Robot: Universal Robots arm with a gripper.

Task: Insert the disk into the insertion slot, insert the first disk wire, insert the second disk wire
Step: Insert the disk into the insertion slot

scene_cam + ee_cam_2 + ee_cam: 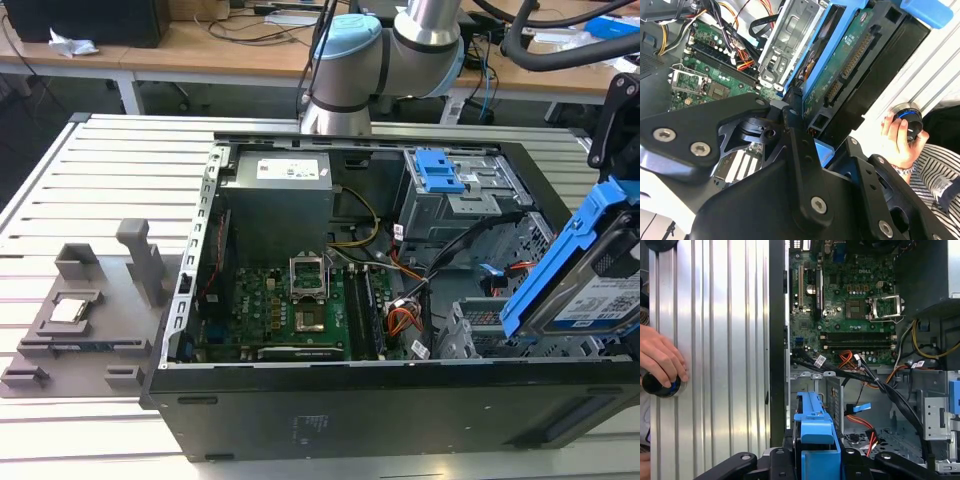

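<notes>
I am on step 1: my gripper (817, 460) is clamped on the disk (590, 280), tilted up near the insertion slot (475, 330), so it needs lining up.

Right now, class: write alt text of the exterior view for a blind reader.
A blue-framed disk hangs tilted above the insertion slot of an open computer case, at the exterior view's right; the robot arm stands behind.
</notes>
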